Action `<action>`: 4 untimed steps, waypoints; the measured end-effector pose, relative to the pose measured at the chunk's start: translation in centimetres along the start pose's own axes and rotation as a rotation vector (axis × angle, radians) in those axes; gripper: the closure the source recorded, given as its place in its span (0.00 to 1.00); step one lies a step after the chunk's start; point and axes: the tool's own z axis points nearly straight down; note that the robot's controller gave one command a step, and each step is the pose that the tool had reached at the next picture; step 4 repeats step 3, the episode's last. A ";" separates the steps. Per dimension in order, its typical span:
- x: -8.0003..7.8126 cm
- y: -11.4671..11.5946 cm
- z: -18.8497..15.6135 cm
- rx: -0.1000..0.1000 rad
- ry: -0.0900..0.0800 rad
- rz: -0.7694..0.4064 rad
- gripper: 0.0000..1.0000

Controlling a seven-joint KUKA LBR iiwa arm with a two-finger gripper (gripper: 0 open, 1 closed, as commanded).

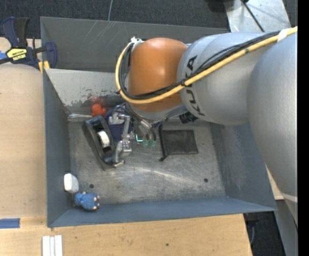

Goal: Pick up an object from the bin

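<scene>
1. The grey arm [234, 84] is nearest the camera. It reaches in from the right and covers much of the right half of the bin [55, 159].
2. A rounded orange cover [155, 72] sits at its wrist, and a yellow cable [223, 57] runs along the arm and loops round the cover.
3. Below the cover, the pincer [120, 154] hangs down over the left-middle of the bin floor.
4. The metal parts of the pincer are crowded against what lies under them, so I cannot tell whether it is apart, together or clamped on anything.
5. Right beside the pincer, on its left, lies a dark blue-black frame-shaped thing [96, 135], tilted, with a white roll [105, 138] inside it. The pincer's tip overlaps this thing's right edge, though whether they touch cannot be told.
6. A small red ball [97, 109] lies just behind the frame-shaped thing, near the back wall.
7. A flat black square pad [179, 142] lies on the floor to the right of the pincer, close to it, partly under the arm.
8. A small white lump [70, 183] lies in the front left corner, well apart from the pincer.
9. A little blue toy [86, 200] lies just beside the white lump, against the front wall.
</scene>
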 end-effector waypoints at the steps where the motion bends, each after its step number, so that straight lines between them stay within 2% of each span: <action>1: -2.8 -4.5 6.6 -0.008 -0.024 -0.008 0.00; 2: -3.4 -4.6 6.3 -0.010 -0.045 -0.002 1.00; 3: -4.5 -3.2 -7.1 -0.003 -0.016 -0.006 1.00; 4: -4.5 -3.2 -7.1 -0.003 -0.016 -0.006 1.00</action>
